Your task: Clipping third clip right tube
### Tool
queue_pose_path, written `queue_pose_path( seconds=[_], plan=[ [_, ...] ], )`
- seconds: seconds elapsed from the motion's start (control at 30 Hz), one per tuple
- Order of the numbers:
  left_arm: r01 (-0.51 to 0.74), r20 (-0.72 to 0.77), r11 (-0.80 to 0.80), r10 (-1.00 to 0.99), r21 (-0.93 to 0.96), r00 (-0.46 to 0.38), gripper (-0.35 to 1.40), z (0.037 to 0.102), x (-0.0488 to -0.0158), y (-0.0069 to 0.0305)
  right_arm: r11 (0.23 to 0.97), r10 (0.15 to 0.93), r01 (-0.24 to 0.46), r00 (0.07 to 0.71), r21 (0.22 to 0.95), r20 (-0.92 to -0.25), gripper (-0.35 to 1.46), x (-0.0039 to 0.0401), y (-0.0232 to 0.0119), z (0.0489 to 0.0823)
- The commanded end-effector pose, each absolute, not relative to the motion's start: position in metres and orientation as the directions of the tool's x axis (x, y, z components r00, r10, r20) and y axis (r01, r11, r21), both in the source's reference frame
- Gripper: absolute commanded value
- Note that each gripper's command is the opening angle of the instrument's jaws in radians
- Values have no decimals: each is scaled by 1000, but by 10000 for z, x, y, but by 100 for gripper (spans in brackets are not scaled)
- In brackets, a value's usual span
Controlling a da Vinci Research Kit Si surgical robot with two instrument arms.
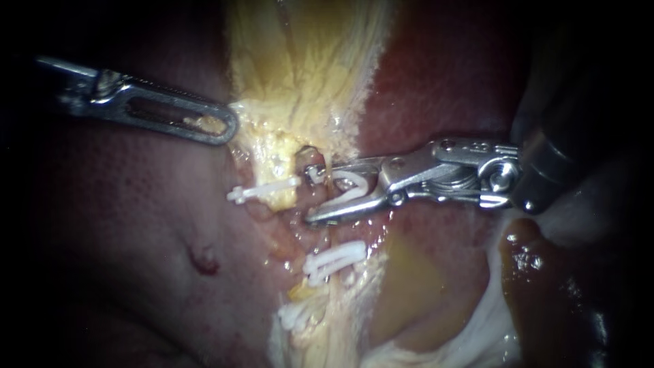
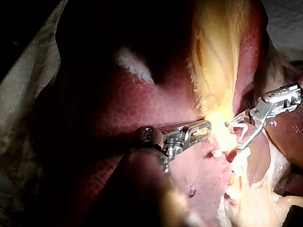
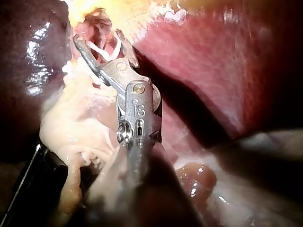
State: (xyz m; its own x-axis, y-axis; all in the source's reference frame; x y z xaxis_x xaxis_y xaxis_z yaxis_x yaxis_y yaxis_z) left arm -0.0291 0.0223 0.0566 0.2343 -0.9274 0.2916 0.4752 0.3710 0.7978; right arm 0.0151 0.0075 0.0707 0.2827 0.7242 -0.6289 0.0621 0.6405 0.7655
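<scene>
My right instrument comes in from the right, its jaws standing wide apart with an open white clip seated between them. The jaws straddle a thin tube below the yellow gallbladder tissue. In the right wrist view the same jaws hold the clip around pink tissue. My left instrument lies with its slotted jaws together, pinching the edge of the yellow tissue. The left wrist view shows its jaws at that edge, with my right instrument beside them.
A closed white clip sits on a tube to the left. Two more white clips lie lower down. Red liver fills the left side, and a wet brown lump sits at the lower right.
</scene>
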Motion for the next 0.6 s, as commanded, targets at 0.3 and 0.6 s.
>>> queue_pose_path(
  seconds=[0.3, 0.6],
  plan=[
    [475, 292, 371, -927, 798, 234, -35, 566, -291, 223, 596, 762, 106, 239, 796, -602, 49, 151, 73, 696],
    [475, 292, 371, -927, 798, 235, -35, 566, -290, 223, 561, 776, 201, 211, 803, -595, 49, 155, 66, 674]
  ],
)
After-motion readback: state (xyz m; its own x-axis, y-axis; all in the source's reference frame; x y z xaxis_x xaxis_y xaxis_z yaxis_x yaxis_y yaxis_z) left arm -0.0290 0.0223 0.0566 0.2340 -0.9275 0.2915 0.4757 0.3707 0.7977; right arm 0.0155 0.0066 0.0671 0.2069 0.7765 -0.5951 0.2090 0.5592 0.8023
